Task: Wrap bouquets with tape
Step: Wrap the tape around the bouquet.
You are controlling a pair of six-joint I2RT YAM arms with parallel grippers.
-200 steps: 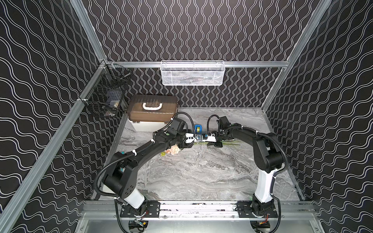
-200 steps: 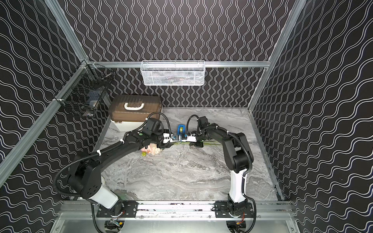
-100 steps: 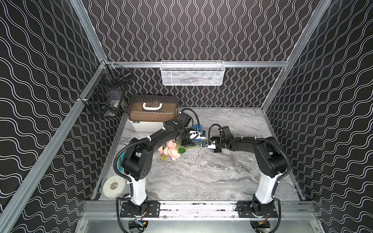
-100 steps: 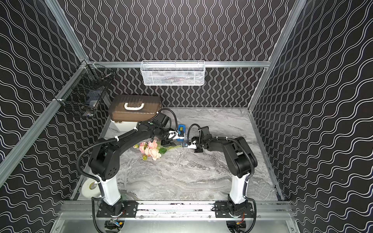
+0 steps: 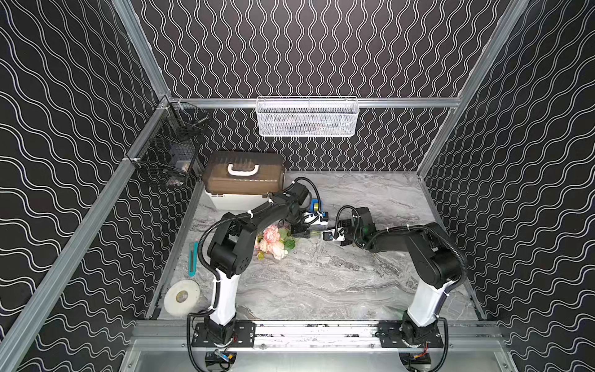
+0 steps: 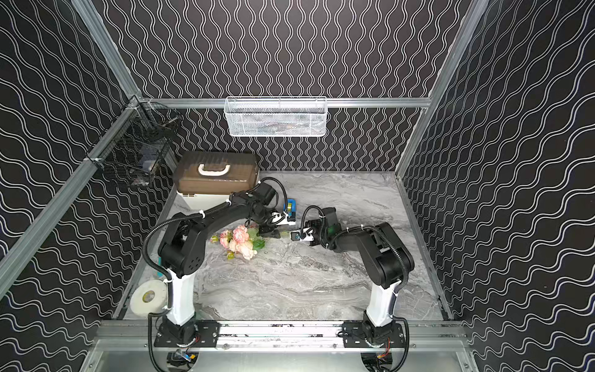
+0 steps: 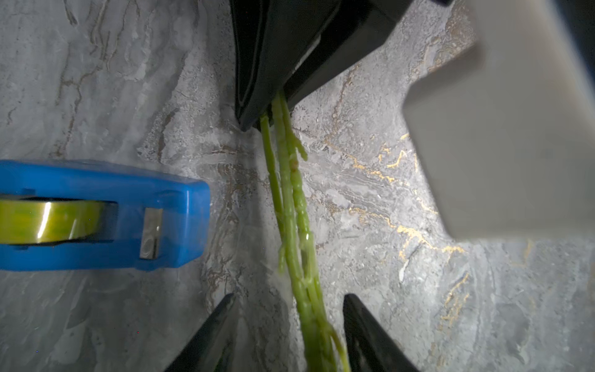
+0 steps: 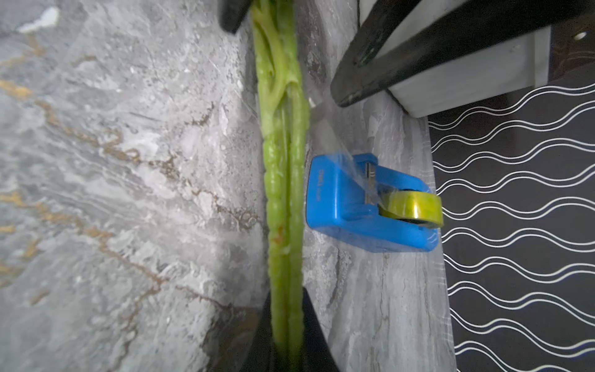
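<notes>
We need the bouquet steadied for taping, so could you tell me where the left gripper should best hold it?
Grip the bare stems from above, jaws across them: they form one thin, level bundle with room beside the right gripper, which pinches them partway along. The blooms look soft and might crush.

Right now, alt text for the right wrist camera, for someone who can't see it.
Green bouquet stems, clamped in the right arm's fingers, cross a grey marble table. Beside them a blue tape dispenser feeds a clear strip to the stems, and the left arm's fingers stand open around them farther along.
</notes>
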